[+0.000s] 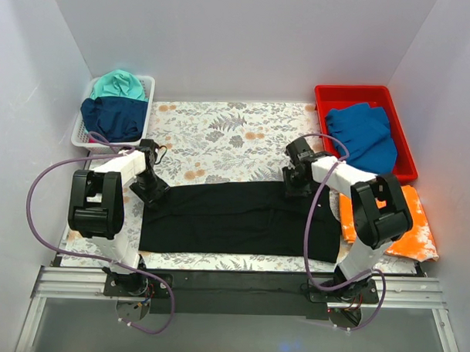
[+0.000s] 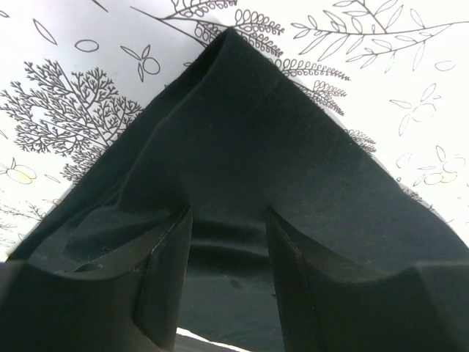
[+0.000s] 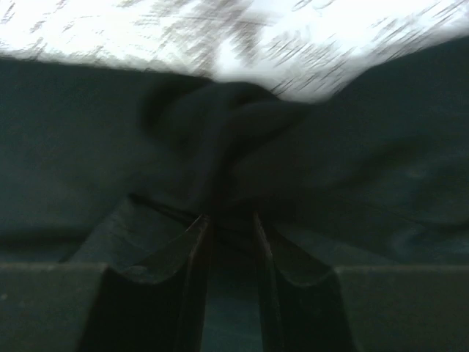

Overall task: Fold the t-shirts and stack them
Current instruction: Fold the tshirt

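We see a blurry view. Black shirt [image 3: 352, 183] fills most of it, bunched into a ridge that runs to the gripper [image 3: 229, 218]. Its fingers [image 3: 192, 279] stand close together; grip unclear. Tablecloth [image 3: 220, 37] runs along the top.

No text, label, brand or number can be read — none anywhere.

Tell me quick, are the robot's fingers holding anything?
Left gripper: open, fingers astride the black t-shirt.
Right gripper: at the black t-shirt, too blurred to tell.
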`<state>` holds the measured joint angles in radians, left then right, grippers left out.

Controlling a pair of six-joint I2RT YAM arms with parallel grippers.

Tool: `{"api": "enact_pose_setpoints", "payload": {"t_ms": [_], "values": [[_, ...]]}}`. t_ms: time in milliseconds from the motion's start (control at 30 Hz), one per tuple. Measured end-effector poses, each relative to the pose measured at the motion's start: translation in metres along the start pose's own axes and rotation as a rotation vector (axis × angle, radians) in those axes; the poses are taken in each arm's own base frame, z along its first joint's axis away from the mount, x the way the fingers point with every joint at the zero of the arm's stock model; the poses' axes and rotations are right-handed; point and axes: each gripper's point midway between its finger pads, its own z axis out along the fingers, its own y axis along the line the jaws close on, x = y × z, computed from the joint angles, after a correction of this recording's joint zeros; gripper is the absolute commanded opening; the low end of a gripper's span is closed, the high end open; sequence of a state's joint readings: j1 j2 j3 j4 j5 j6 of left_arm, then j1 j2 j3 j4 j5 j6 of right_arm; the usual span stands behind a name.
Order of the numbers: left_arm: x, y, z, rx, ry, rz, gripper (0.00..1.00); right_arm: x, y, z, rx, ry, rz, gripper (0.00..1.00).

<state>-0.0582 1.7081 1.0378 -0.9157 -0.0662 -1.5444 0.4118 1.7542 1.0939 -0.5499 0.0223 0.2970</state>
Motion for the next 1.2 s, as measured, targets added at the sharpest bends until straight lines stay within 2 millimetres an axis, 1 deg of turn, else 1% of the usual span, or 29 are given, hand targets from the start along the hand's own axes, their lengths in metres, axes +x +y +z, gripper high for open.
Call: {"api": "enact_pose_setpoints", "payload": {"t_ms": [133,267,367,500,633,800,967,1000,1067,1133,1200], "values": [[0.000,0.000,0.001,-0.002,0.004,0.002,0.43,0.024,0.017,-0.010,-0.022,0.005,-0.036,0.34],[0.000,-0.001,0.002,-0.003,0.008,0.005,0.43,0.050,0.023,-0.015,-0.025,0.039,-0.061,0.34],[0.000,-0.001,0.002,-0.006,0.011,0.009,0.43,0.066,0.024,-0.023,-0.024,0.057,-0.061,0.34],[0.000,-0.001,0.002,-0.008,0.013,0.015,0.43,0.080,0.022,-0.039,-0.029,0.053,-0.047,0.34],[0.000,-0.002,0.002,-0.009,0.014,0.017,0.43,0.096,0.022,-0.052,-0.047,0.058,-0.029,0.34],[0.000,-0.002,0.002,-0.010,0.016,0.018,0.43,0.128,0.026,-0.060,-0.074,0.109,-0.022,0.34],[-0.001,-0.002,0.002,-0.023,0.026,0.024,0.42,0.162,0.022,-0.066,-0.086,0.169,-0.013,0.33],[-0.001,-0.002,0.002,-0.026,0.029,0.025,0.42,0.165,0.021,-0.070,-0.087,0.171,-0.009,0.34],[-0.001,-0.002,0.002,-0.031,0.032,0.029,0.42,0.165,0.022,-0.079,-0.102,0.142,0.002,0.34],[-0.001,-0.002,0.002,-0.037,0.038,0.032,0.42,0.160,0.022,-0.090,-0.114,0.092,0.007,0.34],[-0.002,-0.003,0.002,-0.041,0.041,0.035,0.42,0.149,0.021,-0.102,-0.107,0.040,0.011,0.35]]}}
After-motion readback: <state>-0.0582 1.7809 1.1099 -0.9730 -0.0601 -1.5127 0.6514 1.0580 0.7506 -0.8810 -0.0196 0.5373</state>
